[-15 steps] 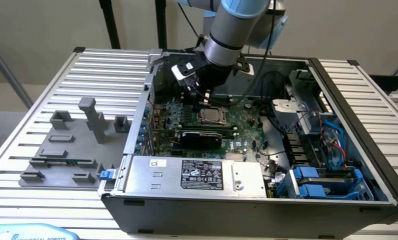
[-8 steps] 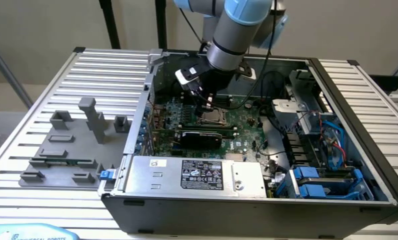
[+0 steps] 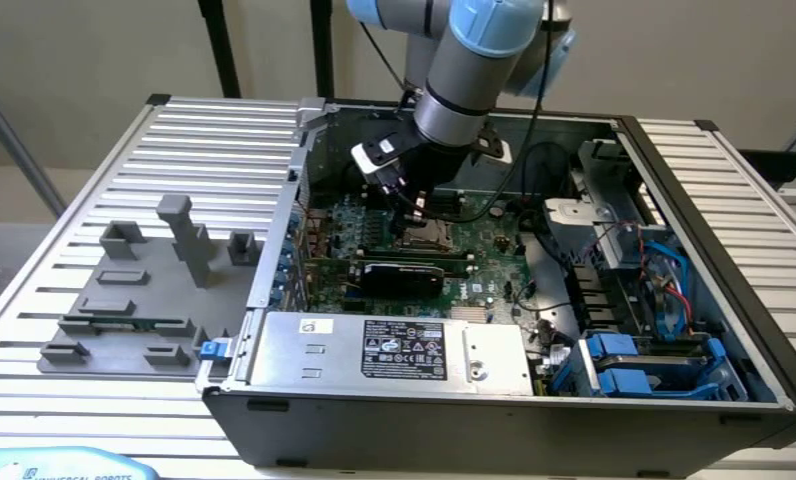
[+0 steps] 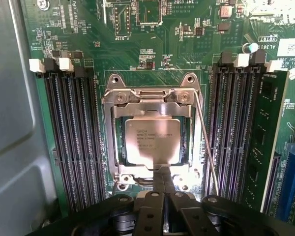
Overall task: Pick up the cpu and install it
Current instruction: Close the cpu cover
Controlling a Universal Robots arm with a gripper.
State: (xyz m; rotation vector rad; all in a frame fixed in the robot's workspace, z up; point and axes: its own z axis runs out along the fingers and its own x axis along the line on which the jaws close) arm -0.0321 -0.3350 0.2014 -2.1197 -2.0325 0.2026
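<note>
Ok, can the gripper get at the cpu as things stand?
Probably yes. The gripper, shut, has its tips right at the edge of the cpu, and nothing lies across the chip's top. The metal frame rims it closely, so access from the sides looks tight.

Your arm [image 3: 454,100]: silver-grey tube links with pale blue joint caps [image 3: 498,25]. You'll note a thin black cable [image 3: 541,80] running alongside and a white block [image 3: 377,153] at the wrist. Your gripper [image 4: 163,178]: black, two slim fingers [image 4: 159,183], round pivot bolts [image 4: 209,199] on the linkage.
</note>
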